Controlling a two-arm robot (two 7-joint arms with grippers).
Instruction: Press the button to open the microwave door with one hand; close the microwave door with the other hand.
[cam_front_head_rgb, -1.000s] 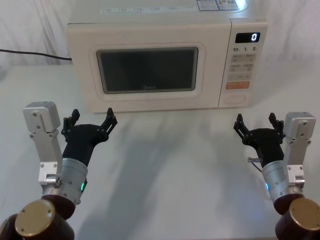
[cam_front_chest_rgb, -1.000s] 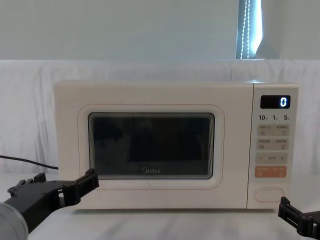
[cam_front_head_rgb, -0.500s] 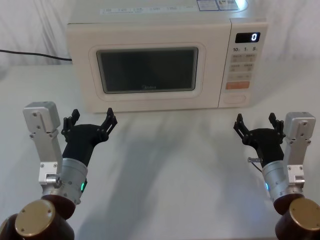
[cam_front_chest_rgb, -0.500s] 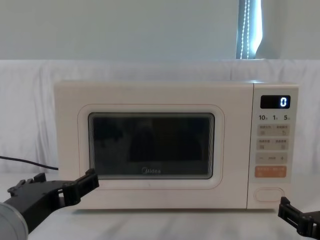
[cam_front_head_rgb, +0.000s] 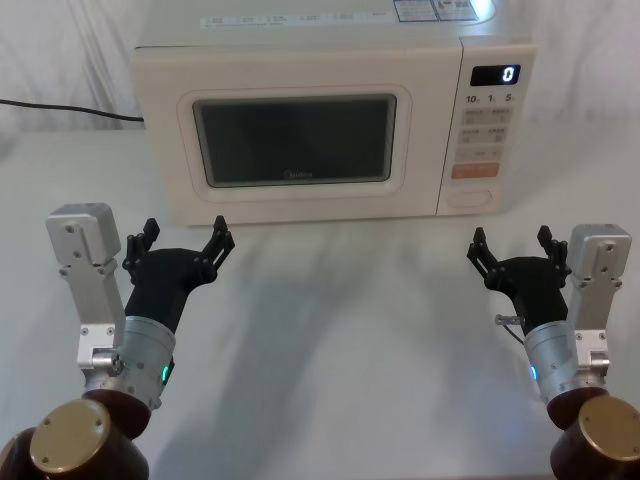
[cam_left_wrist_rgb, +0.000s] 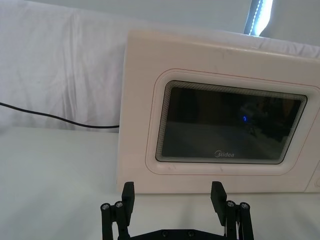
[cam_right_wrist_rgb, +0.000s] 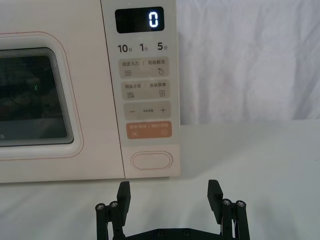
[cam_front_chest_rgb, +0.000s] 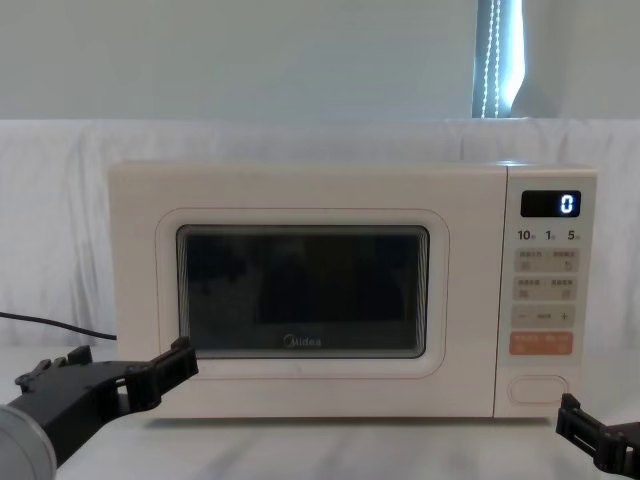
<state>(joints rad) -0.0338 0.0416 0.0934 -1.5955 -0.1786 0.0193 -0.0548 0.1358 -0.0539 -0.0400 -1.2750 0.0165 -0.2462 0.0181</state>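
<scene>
Two black claws hover wide open and empty above a white bench, both short of a cream microwave. The left claw (cam_front_head_rgb: 182, 240) faces the closed broad cream microwave door (cam_front_head_rgb: 295, 140) with its dark glass window, near the door's lower left corner. The right claw (cam_front_head_rgb: 511, 246) sits well apart from the wide cream pill-shaped button (cam_right_wrist_rgb: 151, 160), lined up just below it at the foot of the control panel (cam_right_wrist_rgb: 142, 90), whose display reads 0.
</scene>
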